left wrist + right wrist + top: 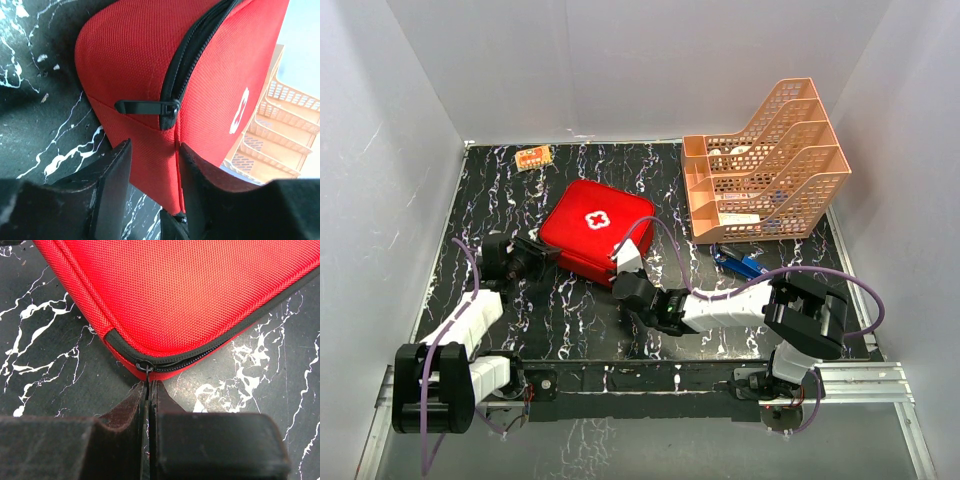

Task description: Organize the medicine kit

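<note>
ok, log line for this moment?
kit: red soft zip case with white cross, closed | left claw: pinching its corner | right claw: shut on black zip pull

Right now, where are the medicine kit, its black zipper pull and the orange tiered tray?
medicine kit (582, 236): top external view, red lid below the white cross.
black zipper pull (142, 106): left wrist view, middle of the tab.
orange tiered tray (760, 224): top external view, front lattice wall.

The red medicine kit (595, 225), white cross on its lid, lies flat and zipped on the black desk (570, 320).
</note>
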Action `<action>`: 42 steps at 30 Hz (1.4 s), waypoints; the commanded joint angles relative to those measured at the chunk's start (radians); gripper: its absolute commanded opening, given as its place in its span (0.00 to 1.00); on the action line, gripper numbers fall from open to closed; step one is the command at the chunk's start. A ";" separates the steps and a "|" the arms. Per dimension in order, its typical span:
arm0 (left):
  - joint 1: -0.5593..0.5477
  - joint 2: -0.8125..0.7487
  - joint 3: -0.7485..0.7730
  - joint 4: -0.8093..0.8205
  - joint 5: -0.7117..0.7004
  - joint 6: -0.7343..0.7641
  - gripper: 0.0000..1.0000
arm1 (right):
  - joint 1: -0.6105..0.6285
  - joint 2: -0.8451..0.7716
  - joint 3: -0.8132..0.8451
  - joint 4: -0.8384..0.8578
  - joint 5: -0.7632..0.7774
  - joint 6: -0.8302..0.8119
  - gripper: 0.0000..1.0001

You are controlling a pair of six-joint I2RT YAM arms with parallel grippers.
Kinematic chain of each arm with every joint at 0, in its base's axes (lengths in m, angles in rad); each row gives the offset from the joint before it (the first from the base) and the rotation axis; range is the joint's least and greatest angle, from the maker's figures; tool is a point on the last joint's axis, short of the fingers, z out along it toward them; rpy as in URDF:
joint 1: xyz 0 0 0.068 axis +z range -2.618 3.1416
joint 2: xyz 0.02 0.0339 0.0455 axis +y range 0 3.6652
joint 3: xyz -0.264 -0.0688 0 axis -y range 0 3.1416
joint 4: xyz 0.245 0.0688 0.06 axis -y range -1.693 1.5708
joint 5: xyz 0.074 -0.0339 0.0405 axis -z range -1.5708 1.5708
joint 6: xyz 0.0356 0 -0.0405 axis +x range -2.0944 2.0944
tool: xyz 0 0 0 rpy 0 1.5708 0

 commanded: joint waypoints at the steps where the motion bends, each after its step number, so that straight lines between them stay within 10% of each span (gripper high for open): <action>1: 0.004 0.003 -0.010 0.094 -0.008 -0.017 0.45 | -0.002 -0.039 -0.017 0.076 0.029 -0.009 0.00; 6: 0.004 -0.004 -0.027 0.143 -0.029 -0.019 0.45 | -0.002 -0.049 -0.033 0.090 0.031 -0.010 0.00; 12: 0.004 0.039 0.009 0.051 -0.104 0.005 0.00 | -0.002 -0.059 -0.051 0.094 0.062 -0.003 0.00; 42: 0.005 0.040 0.069 -0.024 -0.113 0.131 0.00 | -0.211 -0.153 -0.091 -0.045 0.131 -0.023 0.00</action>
